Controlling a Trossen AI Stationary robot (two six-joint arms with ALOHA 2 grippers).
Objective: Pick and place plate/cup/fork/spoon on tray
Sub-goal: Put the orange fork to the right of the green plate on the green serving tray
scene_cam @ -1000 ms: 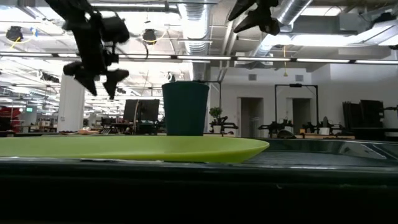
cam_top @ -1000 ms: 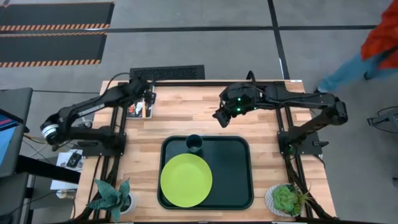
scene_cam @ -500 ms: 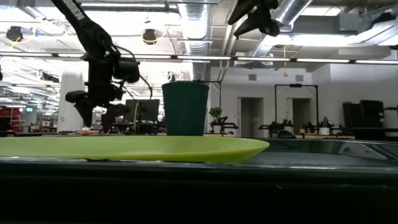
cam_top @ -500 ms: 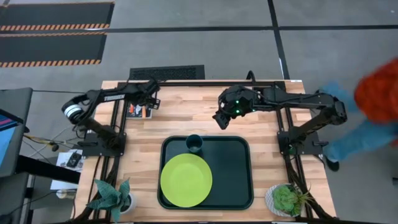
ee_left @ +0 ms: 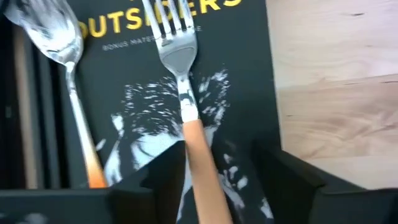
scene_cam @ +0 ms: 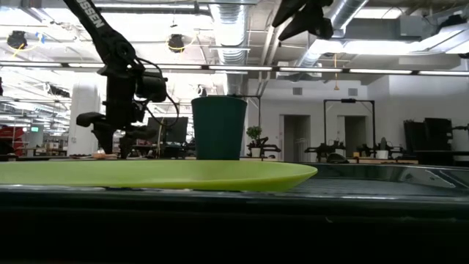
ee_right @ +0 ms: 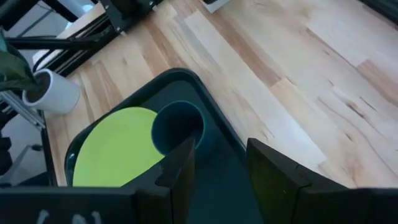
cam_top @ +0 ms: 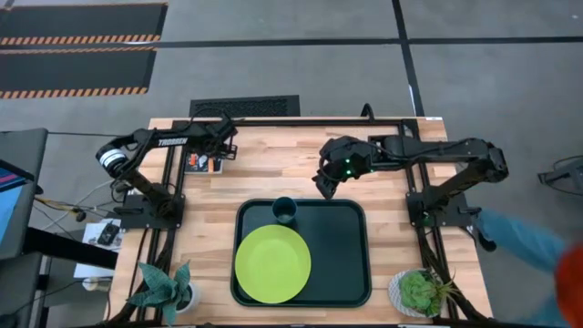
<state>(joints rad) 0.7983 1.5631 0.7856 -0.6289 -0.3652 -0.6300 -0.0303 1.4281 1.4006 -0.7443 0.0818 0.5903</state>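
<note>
Your left gripper [ee_left: 214, 180] has dropped over the far-left table corner, jaws spread astride the fork [ee_left: 186, 99] handle beside the spoon [ee_left: 65, 74], so pickup looks imminent; plate [cam_top: 272, 264] and cup [cam_top: 285, 210] sit on the tray [cam_top: 342, 255].

From my high view the fork [ee_left: 184, 93] and spoon [ee_left: 59, 68] are too small to tell apart. In the left wrist view the fork's handle runs off the edge and the spoon's goes behind a finger. In the low view the tray's [scene_cam: 234, 202] front rim is a dark blur.
</note>
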